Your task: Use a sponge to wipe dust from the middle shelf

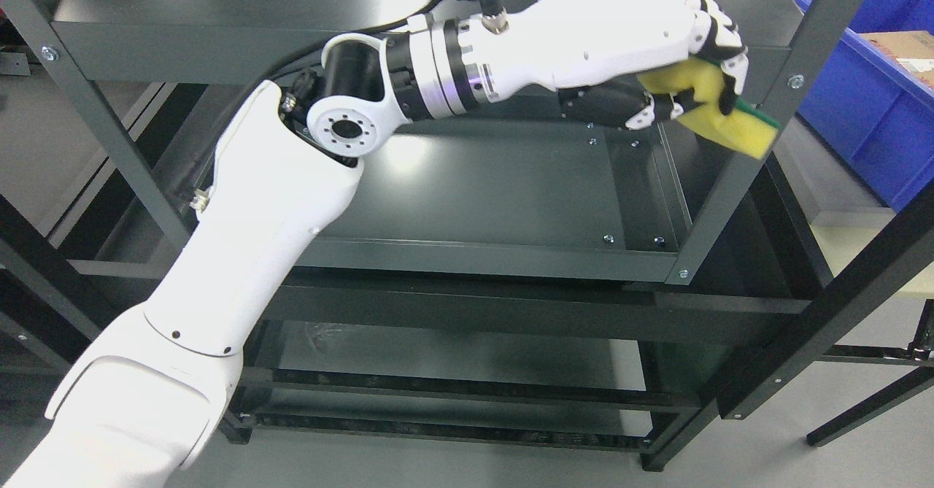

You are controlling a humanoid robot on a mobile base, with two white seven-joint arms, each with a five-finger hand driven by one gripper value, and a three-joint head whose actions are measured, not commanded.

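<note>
In the head view I see my left arm (241, 254) come in from the lower left and reach across the dark metal rack (95, 130) toward its right post (759, 145). The left hand (657, 43) grips the sponge (719, 109), fingers (730, 57) wrapped over its top. The sponge is yellow with a thin green layer on one side. It is held up in the air at the right end of the middle shelf (503, 189), near the post, and I cannot tell that it touches the shelf. A blue bin (875, 123) stands at the far right with a cardboard box (905, 47) inside; the print on its label is too small to read.
</note>
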